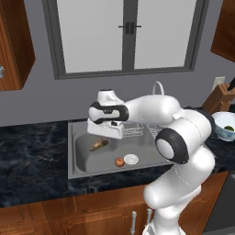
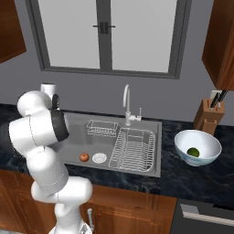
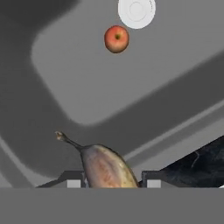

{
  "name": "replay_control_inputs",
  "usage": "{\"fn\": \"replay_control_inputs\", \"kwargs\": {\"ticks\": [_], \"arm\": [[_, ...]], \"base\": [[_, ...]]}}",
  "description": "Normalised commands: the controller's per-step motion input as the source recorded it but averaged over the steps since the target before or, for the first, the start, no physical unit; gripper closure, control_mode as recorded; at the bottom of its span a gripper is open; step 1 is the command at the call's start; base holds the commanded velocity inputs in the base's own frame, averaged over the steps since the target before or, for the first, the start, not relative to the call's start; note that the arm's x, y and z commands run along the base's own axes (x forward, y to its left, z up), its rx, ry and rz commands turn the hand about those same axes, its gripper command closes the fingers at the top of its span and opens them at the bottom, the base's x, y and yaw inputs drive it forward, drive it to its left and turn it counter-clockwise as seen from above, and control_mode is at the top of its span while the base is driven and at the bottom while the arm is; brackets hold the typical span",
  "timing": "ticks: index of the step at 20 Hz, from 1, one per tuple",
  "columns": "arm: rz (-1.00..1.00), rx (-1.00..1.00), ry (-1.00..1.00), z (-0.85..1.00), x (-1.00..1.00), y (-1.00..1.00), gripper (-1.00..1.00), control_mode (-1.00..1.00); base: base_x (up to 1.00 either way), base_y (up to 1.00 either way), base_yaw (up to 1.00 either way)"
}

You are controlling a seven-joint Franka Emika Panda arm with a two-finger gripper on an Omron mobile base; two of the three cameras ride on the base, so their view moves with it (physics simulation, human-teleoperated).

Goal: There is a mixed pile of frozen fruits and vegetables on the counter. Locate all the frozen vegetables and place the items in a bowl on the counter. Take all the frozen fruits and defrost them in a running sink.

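My gripper (image 1: 102, 139) hangs over the left part of the sink (image 1: 80, 158), shut on the yellow-brown banana-like fruit (image 1: 98, 145). In the hand view the banana (image 3: 105, 166) sits between the two fingertips of the gripper (image 3: 111, 183), stem pointing away. The red-orange apple-like fruit (image 1: 119, 162) (image 2: 84, 157) (image 3: 116, 38) lies on the sink floor beside the round drain (image 1: 131, 159) (image 3: 136, 11). The white bowl (image 2: 203, 160) (image 1: 219, 133) stands on the black counter (image 2: 183, 178) right of the sink, with the green ball (image 2: 193, 151) (image 1: 228, 128) inside it.
A wire dish rack (image 2: 132, 148) fills the sink's right half, and a smaller wire basket (image 2: 101, 128) sits at the back. The curved silver faucet (image 2: 126, 103) rises behind the sink. A wooden knife block (image 2: 208, 114) stands behind the bowl.
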Motion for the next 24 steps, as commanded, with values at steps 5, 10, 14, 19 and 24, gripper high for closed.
{"fn": "replay_control_inputs", "kwargs": {"ticks": [5,10,14,19,24], "arm": [[-0.09,-0.06,-0.03,-0.17,0.70,-0.38,1.00,-1.00],[-0.14,-0.17,-0.09,-0.58,0.93,-0.24,1.00,-1.00],[-0.15,-0.14,-0.12,-0.53,0.58,-0.12,1.00,-1.00],[-0.13,0.00,-0.06,-0.58,0.00,0.00,1.00,-1.00],[-0.16,0.00,0.01,-0.51,0.04,0.00,1.00,-1.00]], "base": [[0.00,0.00,0.00],[0.00,0.00,0.00],[0.00,0.00,0.00],[0.00,0.00,0.00],[0.00,0.00,0.00]]}}
